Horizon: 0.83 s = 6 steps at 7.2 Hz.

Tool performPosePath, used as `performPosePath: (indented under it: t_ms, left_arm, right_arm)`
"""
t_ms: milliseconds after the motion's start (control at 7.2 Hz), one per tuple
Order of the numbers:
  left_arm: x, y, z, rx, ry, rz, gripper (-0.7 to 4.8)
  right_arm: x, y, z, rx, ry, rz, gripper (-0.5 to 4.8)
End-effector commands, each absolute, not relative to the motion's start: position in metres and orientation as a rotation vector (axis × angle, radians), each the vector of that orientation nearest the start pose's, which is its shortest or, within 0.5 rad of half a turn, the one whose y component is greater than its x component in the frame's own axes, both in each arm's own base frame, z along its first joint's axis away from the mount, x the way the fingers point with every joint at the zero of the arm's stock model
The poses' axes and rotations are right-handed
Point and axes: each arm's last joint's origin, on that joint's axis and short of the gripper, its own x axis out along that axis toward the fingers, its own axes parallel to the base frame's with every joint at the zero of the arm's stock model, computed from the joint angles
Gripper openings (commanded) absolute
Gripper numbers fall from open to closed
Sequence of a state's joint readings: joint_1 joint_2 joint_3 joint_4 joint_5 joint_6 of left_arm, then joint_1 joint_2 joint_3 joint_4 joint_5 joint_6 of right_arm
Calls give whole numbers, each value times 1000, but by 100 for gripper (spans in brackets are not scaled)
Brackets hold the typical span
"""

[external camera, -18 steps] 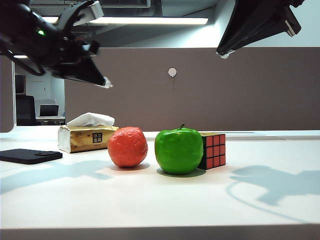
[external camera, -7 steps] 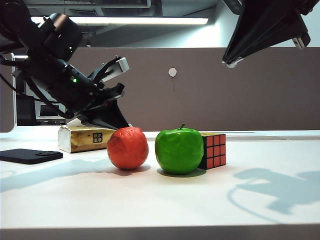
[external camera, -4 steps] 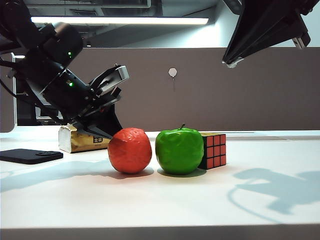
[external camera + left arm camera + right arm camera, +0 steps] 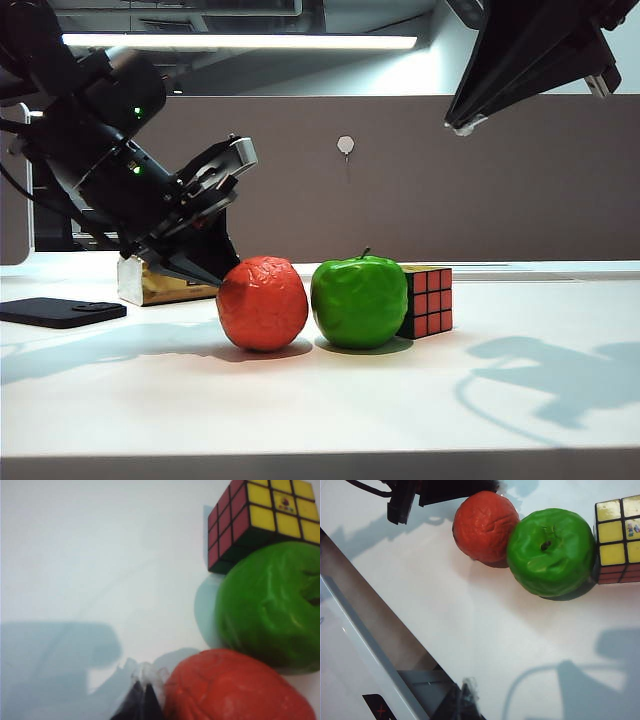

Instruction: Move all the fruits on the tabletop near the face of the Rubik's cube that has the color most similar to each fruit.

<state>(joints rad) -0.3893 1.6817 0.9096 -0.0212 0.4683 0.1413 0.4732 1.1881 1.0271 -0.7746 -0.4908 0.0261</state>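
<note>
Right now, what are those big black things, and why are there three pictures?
They are two robot arms, each ending in a two-finger gripper. One picture comes from a camera beside the table; the other two come from cameras on the arms' wrists.

On the white table sit an orange, a green apple and a Rubik's cube. A tissue box and a flat black thing lie behind.

The left gripper is down by the orange with its fingers together, beside the fruit, not around it. The right gripper hangs high above the table, also shut. Nothing is held.
</note>
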Motion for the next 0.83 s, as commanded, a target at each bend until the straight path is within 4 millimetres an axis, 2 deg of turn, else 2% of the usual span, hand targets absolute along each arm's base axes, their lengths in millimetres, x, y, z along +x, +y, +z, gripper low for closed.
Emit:
performPosePath:
  t_ms: [139,417,695,834]
  left_arm:
    - [298,-138,177,91,763,-901,-5]
    - [297,-138,178,106,759,-908,-5]
    - [297,-137,178,107,765,-908,-5]
    - [297,-137,178,107,764,-908,-5]
  right_arm:
    - [193,112,291,-51,1012,835,-1]
    - [191,111,291,-86,1015,828,-1]
    - [182,107,299,-111,970,849,-1]
    - [168,105,309,-124,928,879,-1]
